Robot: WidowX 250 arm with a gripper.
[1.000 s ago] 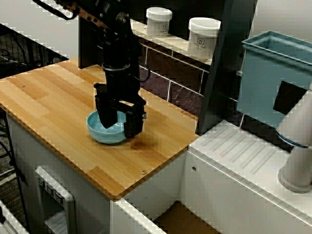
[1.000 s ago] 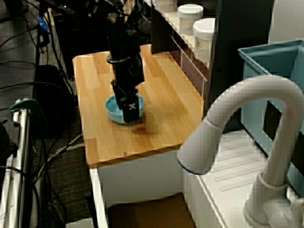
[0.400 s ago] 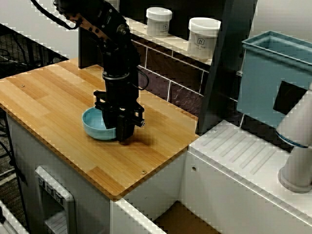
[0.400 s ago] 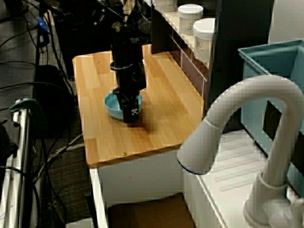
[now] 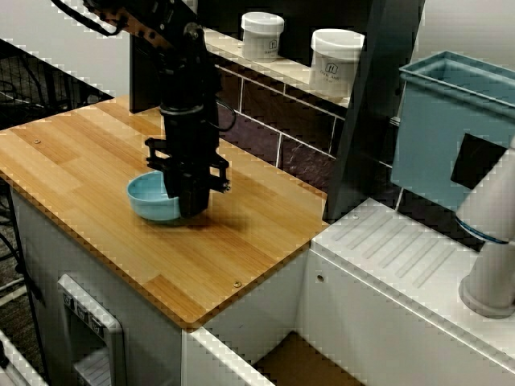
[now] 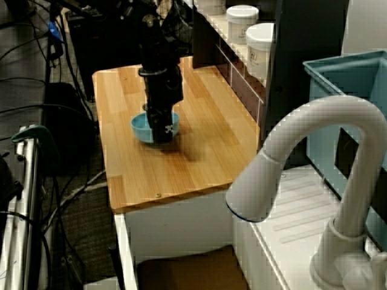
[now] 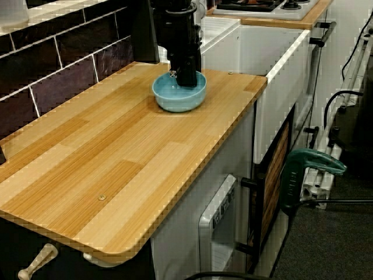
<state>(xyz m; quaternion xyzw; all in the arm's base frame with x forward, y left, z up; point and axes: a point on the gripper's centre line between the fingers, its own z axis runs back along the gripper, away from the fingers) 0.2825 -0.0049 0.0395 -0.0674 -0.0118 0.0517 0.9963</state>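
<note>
Right, the key geometry: gripper [image 5: 191,205] comes straight down, fingers vertical, and sits on the sink-side edge of the blue bowl [image 5: 151,197], not over its centre. From the fingertips, the bowl's body lies away from the sink, toward the open end of the counter [image 5: 88,161]. The bowl is round, so it has no long axis to line up with; only the rim contact point matters.

Jaw state: drawn almost together. In the view from the front corner they look pinched across the bowl's rim wall, one finger inside and one outside. The end-on view along the counter agrees: the fingertips dip inside the rim on the bowl's far side. Reads as a rim grip, though the pad contact itself is hidden by the gripper body.

Bowl position: about mid-counter, upright, apparently resting on the wood. Can't tell whether it's a hair off the surface. Looks empty.

Further out: the dark tile wall [image 5: 273,129] runs behind the counter, well apart from the bowl. Several white jars [image 5: 262,35] stand on the ledge above it. The white drainboard [image 5: 402,257] butts against the counter's end. Beyond it are the faucet [image 6: 314,151] and a blue bin [image 5: 451,137], nowhere near the gripper.
</note>
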